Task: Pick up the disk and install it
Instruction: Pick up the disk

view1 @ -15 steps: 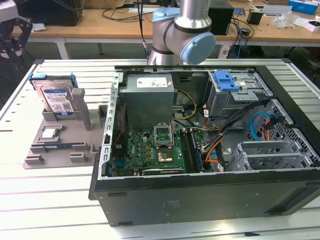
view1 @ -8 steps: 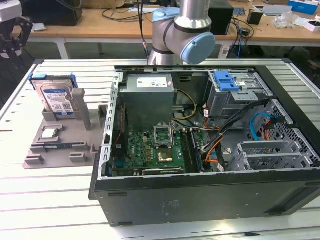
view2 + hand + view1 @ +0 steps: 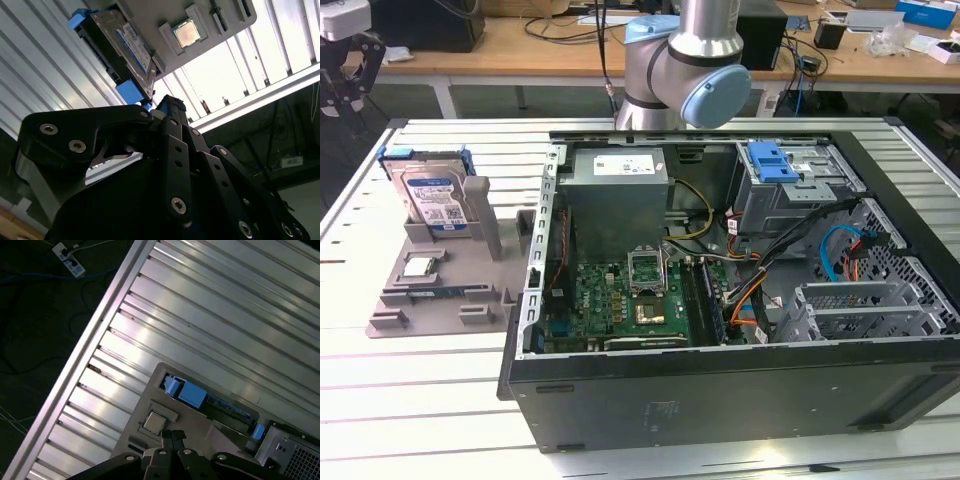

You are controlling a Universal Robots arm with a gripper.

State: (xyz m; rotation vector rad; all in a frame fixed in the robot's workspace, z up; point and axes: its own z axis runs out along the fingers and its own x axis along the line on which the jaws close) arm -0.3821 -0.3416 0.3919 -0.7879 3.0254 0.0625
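Nearest the exterior camera, an open black computer tower case [image 3: 720, 400] lies on its side on the slatted aluminium table [image 3: 420, 400], just to the exterior view's right of a flat grey plastic holder [image 3: 450, 300]. In a square pocket near the holder's front sits a small square silver chip [image 3: 418, 266]. Behind the chip, at the holder's far end, the disk [image 3: 432, 198] stands upright in a slot. It is a rectangular silver hard drive with a blue-and-white label, clipped in a blue plastic frame, and nothing is gripping it. Above and beyond the holder's far corner hangs the black gripper [image 3: 166, 103], apart from the disk, its fingers together with nothing between them. Farther back, to the exterior view's right of the holder, rises the silver-and-blue arm [image 3: 685, 70].
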